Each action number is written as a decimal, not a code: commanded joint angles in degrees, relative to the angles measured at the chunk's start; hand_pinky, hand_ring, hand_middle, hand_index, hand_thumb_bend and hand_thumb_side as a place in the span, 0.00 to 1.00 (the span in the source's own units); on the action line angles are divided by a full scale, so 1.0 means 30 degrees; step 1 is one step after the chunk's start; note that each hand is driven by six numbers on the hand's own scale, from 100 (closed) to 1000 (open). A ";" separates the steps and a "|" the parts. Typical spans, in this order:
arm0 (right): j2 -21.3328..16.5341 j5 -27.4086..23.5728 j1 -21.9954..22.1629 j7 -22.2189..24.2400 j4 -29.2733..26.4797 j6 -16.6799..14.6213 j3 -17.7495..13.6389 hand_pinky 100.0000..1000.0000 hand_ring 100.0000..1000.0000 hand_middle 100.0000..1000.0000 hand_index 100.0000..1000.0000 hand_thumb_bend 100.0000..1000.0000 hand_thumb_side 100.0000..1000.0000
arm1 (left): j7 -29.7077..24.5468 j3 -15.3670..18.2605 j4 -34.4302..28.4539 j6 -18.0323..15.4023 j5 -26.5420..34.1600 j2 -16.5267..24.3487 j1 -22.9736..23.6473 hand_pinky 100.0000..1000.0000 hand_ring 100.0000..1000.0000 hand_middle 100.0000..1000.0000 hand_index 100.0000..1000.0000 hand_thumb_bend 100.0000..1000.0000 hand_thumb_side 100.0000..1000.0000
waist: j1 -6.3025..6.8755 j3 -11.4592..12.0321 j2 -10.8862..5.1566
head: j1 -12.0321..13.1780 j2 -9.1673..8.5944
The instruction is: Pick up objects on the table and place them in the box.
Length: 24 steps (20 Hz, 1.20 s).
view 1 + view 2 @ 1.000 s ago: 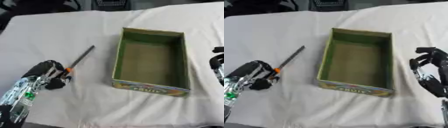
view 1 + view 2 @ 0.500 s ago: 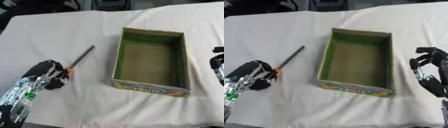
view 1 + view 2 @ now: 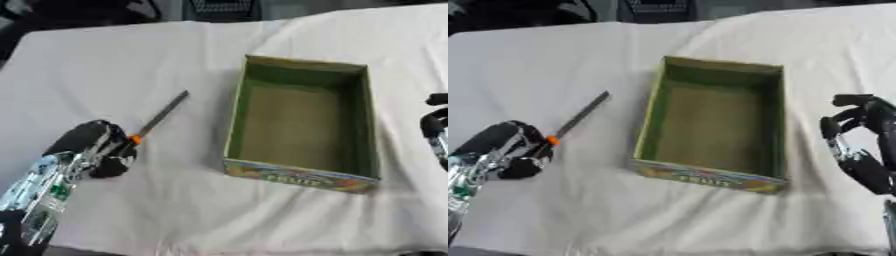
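A white cloth covers the tabletop (image 3: 175, 55), wrinkled in places. At its centre, a little toward 3 o'clock, stands an open cardboard box (image 3: 302, 122), green inside, with a colourful printed panel on its near wall. Nothing lies inside it; its bare floor shows.

At 9 o'clock from the box lies a screwdriver (image 3: 160, 118). Its slim grey metal shaft points toward 1 o'clock and rests flat on the cloth, well apart from the box wall. An orange collar marks where the shaft meets the handle, and the handle end disappears under the left hand (image 3: 92, 150).

The left hand comes in from the 7 o'clock corner on a silver and black forearm. Its black fingers (image 3: 112, 165) are curled over the screwdriver's handle, closed round it, with the back of the hand upward. The screwdriver's shaft juts out from the hand toward 1 o'clock. Whether the tool has left the cloth cannot be told; the shaft looks to lie on it.

The right hand (image 3: 859, 145) shows at the 3 o'clock edge, best in the right eye view, just beside the box's right wall but not touching it. Its fingers are relaxed and spread apart, lightly bent, and it holds nothing.
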 commanded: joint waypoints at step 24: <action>-0.0090 0.0087 -0.0019 -0.0018 -0.0360 0.0048 -0.0071 0.45 0.55 0.64 0.76 0.32 0.63 | -0.0594 -0.0017 0.0144 -0.0285 -0.0657 0.0494 0.0048 0.63 0.57 0.57 0.66 0.22 0.22 | -0.0053 -0.0020 -0.0174 | -0.0051 -0.0015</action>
